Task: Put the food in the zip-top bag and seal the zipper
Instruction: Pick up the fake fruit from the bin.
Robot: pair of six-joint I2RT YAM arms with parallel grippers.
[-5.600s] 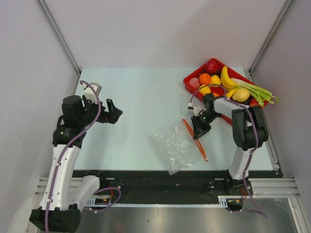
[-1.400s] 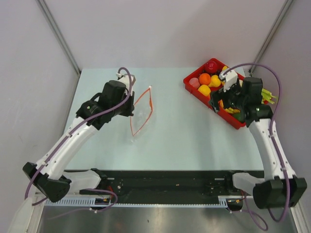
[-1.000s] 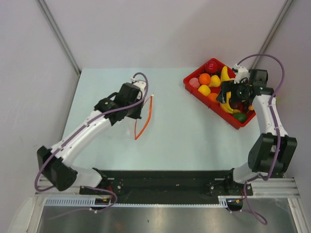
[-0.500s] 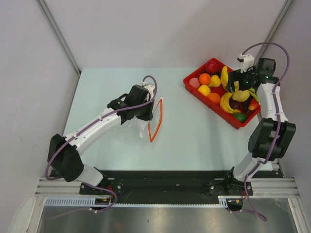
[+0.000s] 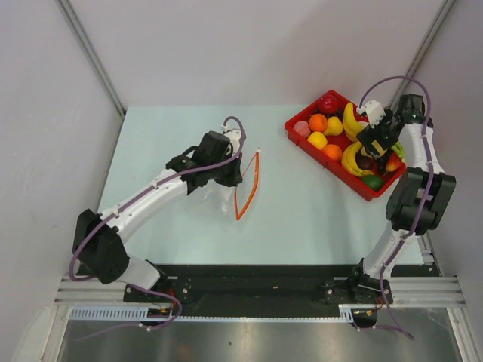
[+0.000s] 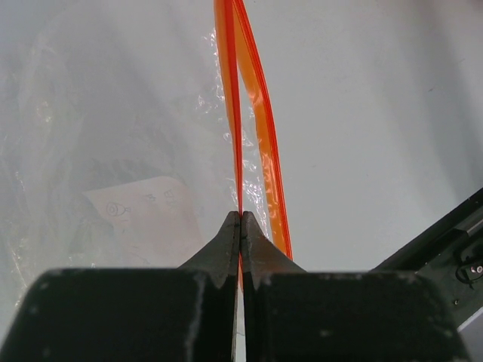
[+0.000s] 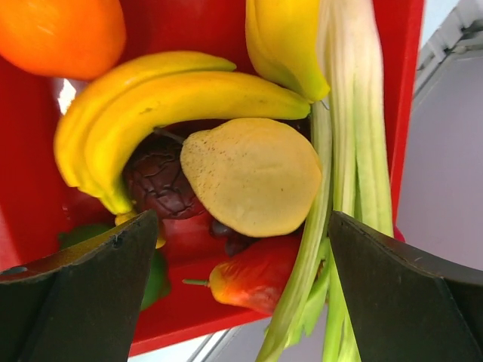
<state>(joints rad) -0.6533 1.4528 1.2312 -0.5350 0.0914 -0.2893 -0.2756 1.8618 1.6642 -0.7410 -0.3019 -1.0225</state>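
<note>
Your two slim arms are white shells with black joints: the left arm (image 5: pixel 143 202) at eight o'clock overhead, the right arm (image 5: pixel 424 162) at three. A thin purple cable (image 5: pixel 392 78) trails along each. Your left gripper (image 6: pixel 240 220) has matte black tapered fingers (image 6: pixel 223 245); the right gripper (image 7: pixel 241 226) has broad black ones.

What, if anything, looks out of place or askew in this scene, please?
Nothing looks spilled; the toy fruit sits inside the red plastic tray. Only the clear crinkly plastic bag looks askew: the left gripper pinches one side of its orange-red zipper strip, so the mouth gapes in a loop.
</note>
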